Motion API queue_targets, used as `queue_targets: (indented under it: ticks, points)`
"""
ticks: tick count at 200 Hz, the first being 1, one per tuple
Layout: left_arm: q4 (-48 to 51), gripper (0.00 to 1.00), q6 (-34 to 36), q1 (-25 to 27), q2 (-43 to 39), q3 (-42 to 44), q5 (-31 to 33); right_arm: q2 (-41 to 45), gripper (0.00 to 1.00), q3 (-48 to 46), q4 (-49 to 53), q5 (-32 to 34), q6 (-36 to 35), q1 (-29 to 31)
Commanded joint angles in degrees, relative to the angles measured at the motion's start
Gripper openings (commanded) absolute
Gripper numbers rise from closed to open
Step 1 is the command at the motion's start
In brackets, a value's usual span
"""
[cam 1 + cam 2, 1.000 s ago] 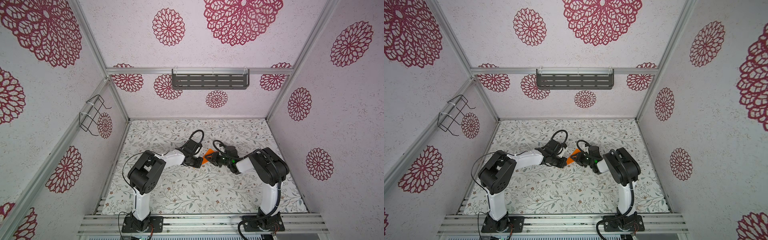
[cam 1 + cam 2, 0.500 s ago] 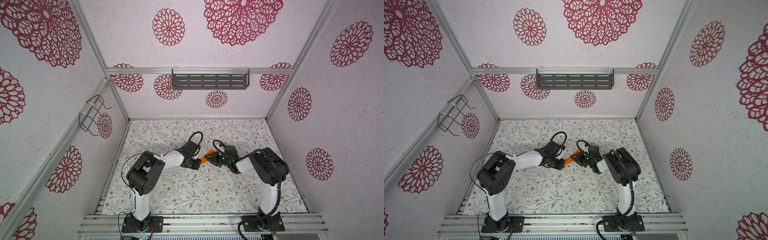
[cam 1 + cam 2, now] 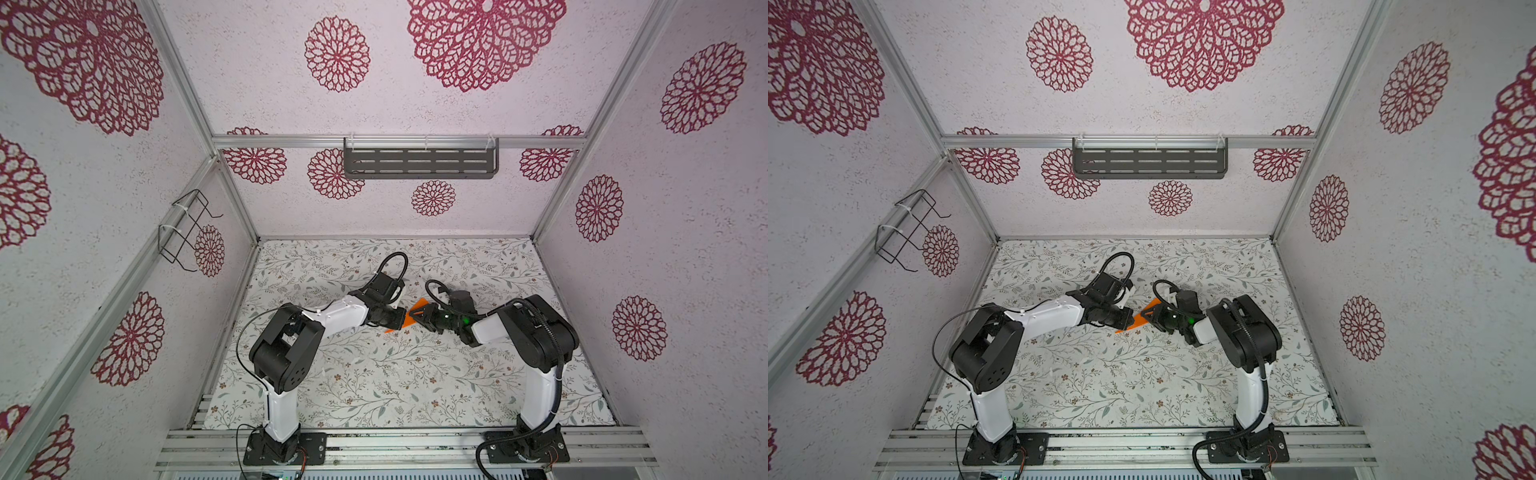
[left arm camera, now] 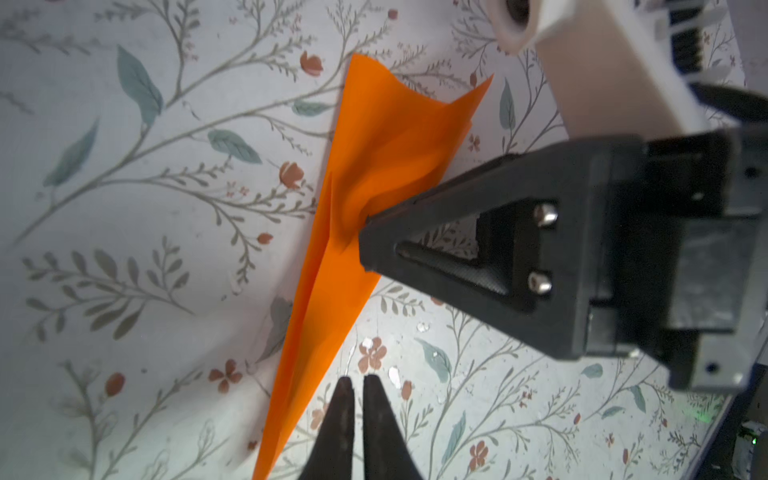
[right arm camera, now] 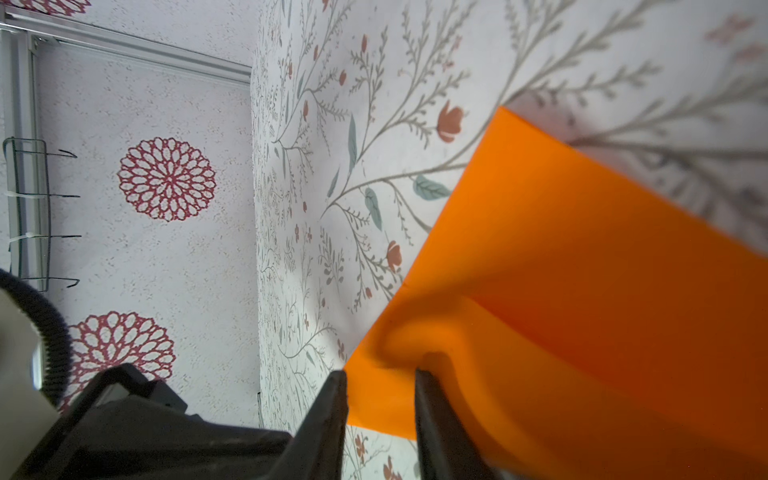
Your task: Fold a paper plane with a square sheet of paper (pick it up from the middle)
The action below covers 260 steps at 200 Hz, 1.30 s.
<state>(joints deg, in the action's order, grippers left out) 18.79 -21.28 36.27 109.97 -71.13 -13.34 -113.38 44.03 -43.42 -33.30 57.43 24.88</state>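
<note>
The orange sheet of paper lies mid-table, folded into a long narrow dart with one sharp point. My left gripper is low beside the pointed end. Its jaws are all but together with nothing between them, and the paper runs alongside them. My right gripper stands open from the other side. Its fingers press their tips into the wider part of the paper, which buckles there.
A grey slotted shelf hangs on the back wall and a black wire rack on the left wall. The floral table cover is walled in on three sides. An aluminium rail with both arm bases runs along the front.
The left gripper's jaws have parted by a crack and it has drawn slightly off the paper, whose pointed end now shows beside it. The right gripper has stayed on the paper.
</note>
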Motion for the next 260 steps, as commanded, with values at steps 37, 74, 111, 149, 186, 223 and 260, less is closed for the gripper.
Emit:
queue_targets:
  ticks: [37, 74, 111, 149, 186, 223, 260]
  points:
    - [3.7, 0.11, 0.3, -0.4, 5.4, -2.7, 1.7, -1.4, 0.32, -0.8, 9.5, 3.6, -2.1, -0.3]
    - [6.0, 0.1, 1.1, -0.5, 6.0, -2.4, 3.2, -1.3, 0.32, -0.7, 9.8, 3.7, -2.1, -0.3]
    - [7.5, 0.09, 2.0, -0.5, 5.6, -1.5, 4.2, -1.5, 0.32, -0.5, 10.3, 3.8, -2.2, -0.3]
    - [10.5, 0.08, 3.3, -0.5, 5.2, -0.9, 7.0, -1.6, 0.32, -0.3, 11.0, 3.9, -2.3, -0.4]
    - [11.9, 0.07, 3.7, -0.4, 4.2, -0.2, 8.3, -1.7, 0.32, -0.4, 11.2, 4.0, -2.4, -0.4]
    - [12.3, 0.05, 4.9, 0.2, 3.1, 0.9, 9.1, -1.7, 0.32, -0.5, 11.2, 4.1, -2.3, -0.5]
    - [12.5, 0.05, 7.6, 1.7, 0.9, 1.9, 11.2, -1.8, 0.32, -0.7, 11.1, 4.3, -2.2, -0.5]
